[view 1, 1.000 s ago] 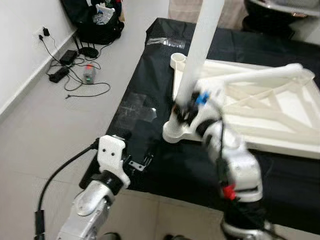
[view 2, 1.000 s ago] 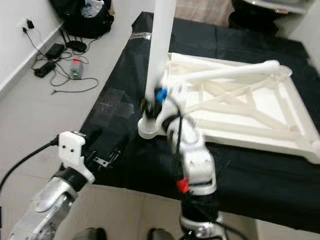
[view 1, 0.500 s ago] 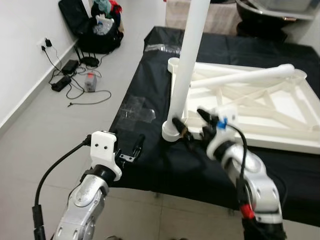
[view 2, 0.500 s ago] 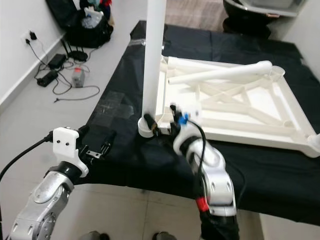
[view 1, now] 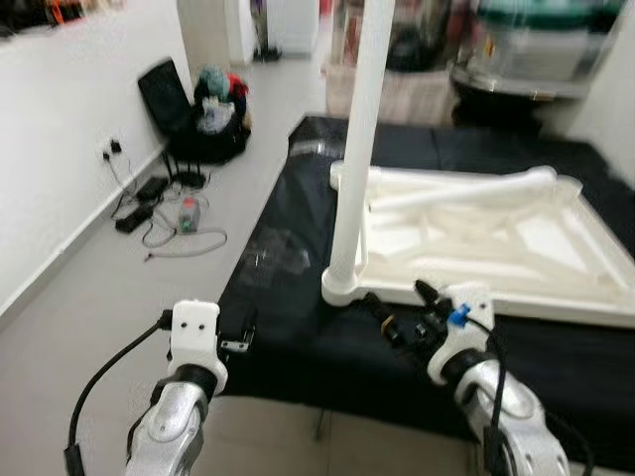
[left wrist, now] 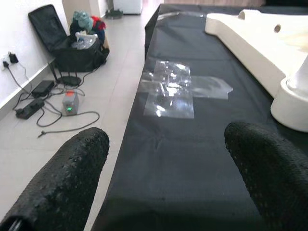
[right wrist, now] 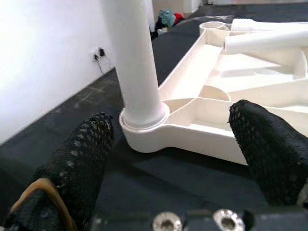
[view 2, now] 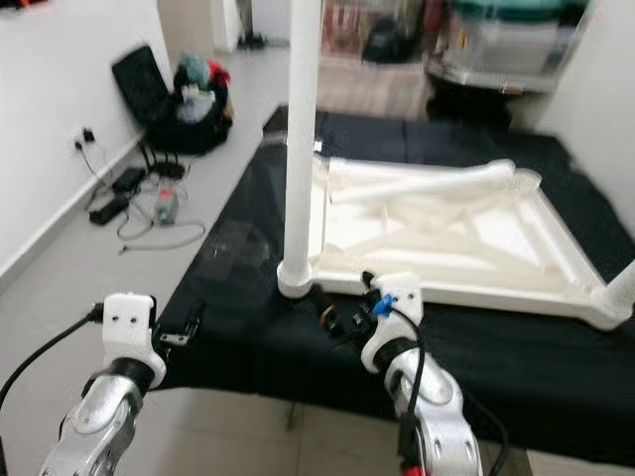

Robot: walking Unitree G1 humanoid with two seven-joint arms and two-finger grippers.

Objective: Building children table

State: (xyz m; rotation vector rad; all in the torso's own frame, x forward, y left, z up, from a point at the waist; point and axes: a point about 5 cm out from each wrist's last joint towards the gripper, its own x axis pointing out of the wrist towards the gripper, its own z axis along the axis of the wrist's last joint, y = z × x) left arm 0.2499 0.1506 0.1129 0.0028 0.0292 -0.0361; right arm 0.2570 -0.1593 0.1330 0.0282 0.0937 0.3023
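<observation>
- The right wrist view shows the right hand [right wrist: 175, 159] with its two black mesh-textured fingers [right wrist: 72, 163] spread wide and holding nothing; between them, just ahead, a smooth white plastic round leg [right wrist: 137, 72] stands upright in a ring-shaped corner socket.
- The head views take in the whole upturned white plastic children's table top [view 1: 486, 238]: ribbed with diagonal braces, lying on the desk covered in black cloth [view 1: 288, 213], with a second white tube-shaped leg [view 1: 466, 188] lying across it, beyond the right hand.
- The left wrist view shows the left hand [left wrist: 166, 178] open and empty over the desk's near edge, a patch of crinkled clear plastic film [left wrist: 175, 91] on the cloth ahead of it.
- Beyond the left hand, on the grey tiled floor [view 1: 109, 288], lie black cables and a power strip [view 1: 149, 213], with an open black bag [view 1: 193, 124] near the white wall.
</observation>
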